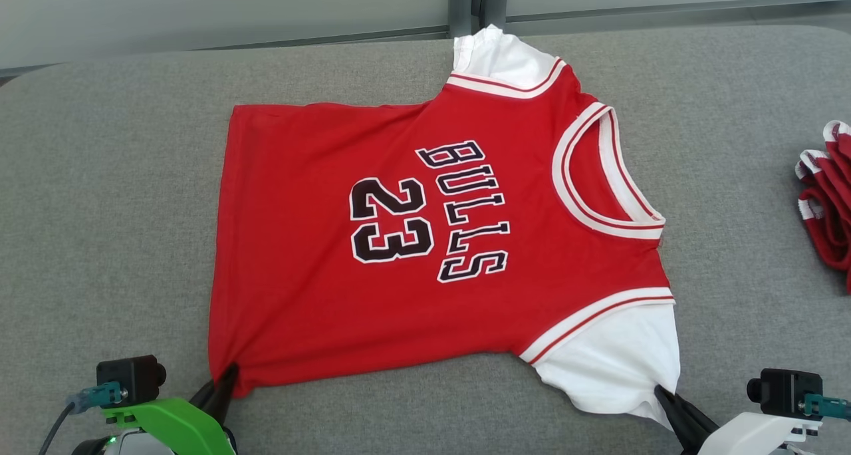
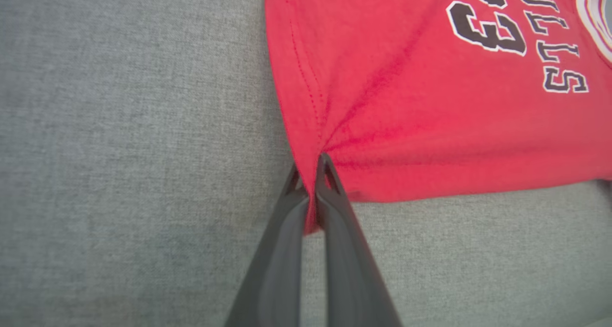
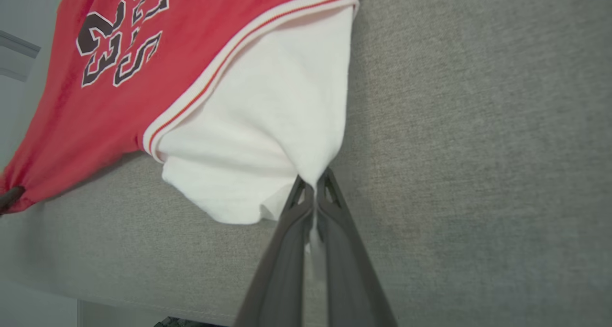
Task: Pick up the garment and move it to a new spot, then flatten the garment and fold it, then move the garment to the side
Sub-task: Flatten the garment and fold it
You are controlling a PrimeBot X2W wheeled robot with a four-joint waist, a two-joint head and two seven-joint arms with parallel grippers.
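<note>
The grey surface is covered at its middle by a red Bulls 23 jersey, spread flat. A bunched red-and-white garment is seen at the right edge. Toward the near edge, the jersey's hem corner is pinched by the left end effector, and its white sleeve by the right end effector.

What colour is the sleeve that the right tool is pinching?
White sleeve, red-and-white trim; best in the right wrist view.

Red garment spread face up on a grey cloth surface
A jersey-style shirt with white sleeves, red-and-white trim, and black "BULLS" and "23". It lies sideways, neck to the right and hem to the left, mostly flat, its near hem corner and near sleeve tip drawn into creases.
</note>
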